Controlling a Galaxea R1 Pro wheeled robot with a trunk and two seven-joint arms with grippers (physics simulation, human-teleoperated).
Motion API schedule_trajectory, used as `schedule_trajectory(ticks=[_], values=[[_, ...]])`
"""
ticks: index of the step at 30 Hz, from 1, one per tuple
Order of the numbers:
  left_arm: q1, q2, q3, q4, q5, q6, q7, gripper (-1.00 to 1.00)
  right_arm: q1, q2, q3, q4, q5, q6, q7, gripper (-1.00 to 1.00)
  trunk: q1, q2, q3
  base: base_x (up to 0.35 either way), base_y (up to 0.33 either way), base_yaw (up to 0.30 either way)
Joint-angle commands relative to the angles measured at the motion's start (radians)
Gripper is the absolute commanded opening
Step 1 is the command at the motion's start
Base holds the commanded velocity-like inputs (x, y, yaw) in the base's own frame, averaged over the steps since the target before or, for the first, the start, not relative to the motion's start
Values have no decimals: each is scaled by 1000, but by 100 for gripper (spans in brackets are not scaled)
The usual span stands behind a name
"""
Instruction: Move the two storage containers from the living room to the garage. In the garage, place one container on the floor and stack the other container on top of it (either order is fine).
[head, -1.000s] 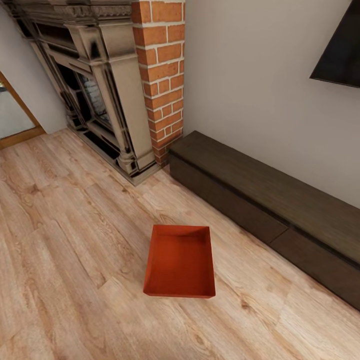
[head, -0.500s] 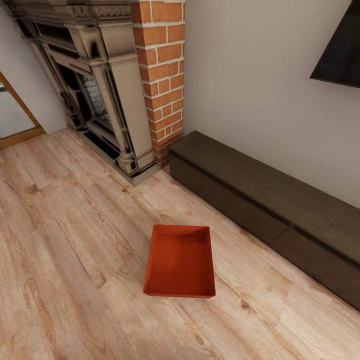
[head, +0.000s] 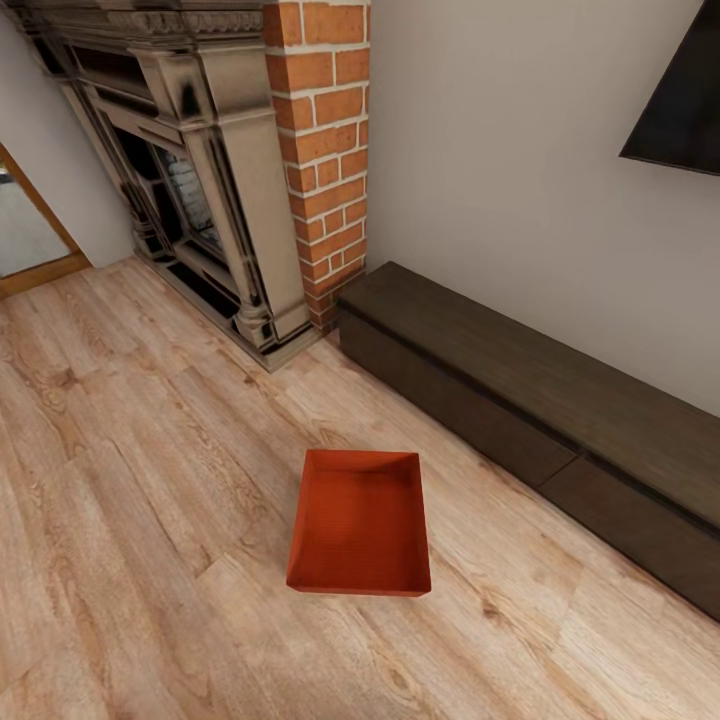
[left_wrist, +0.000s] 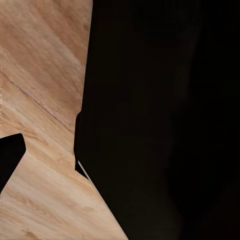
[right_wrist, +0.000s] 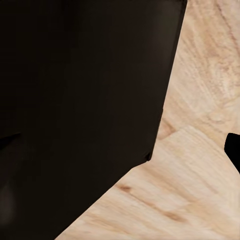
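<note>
While our head camera is showing one storage container (head: 360, 523) on wood floor (head: 130, 480) near the bench (head: 520, 420), wrist views are showing dark shapes; claw states we cannot tell.

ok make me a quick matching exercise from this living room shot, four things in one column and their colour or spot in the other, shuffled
Things:
1. storage container
2. chimney
3. bench
4. TV

Descriptions:
A. red brick, rising beside the fireplace
B. black, mounted high on the wall
C. orange-red, open-topped, on the wood plank floor
D. long, dark and low, against the wall

Pairs: 1-C, 2-A, 3-D, 4-B
</note>
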Motion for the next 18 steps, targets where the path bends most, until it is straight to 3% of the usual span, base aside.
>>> schedule_trajectory(ticks=[1,7,12,15,18], values=[[0,0,4,-1,10,-2,3,100,-1,2,6,1,-5,-3,-1,100,0,0,0,0,0,0],[0,1,3,-31,9,0,7,100,-1,4,4,-49,-6,13,0,100,0,0,0,0,0,0],[-2,-1,2,-174,11,34,16,100,3,2,2,-225,-11,147,-1,100,0,0,0,0,0,0],[-4,-4,2,-236,10,68,23,100,3,4,0,-259,-30,169,-1,100,0,0,0,0,0,0],[-5,-8,3,-322,11,90,53,100,1,5,-5,-286,-74,177,-2,100,0,0,0,0,0,0]])
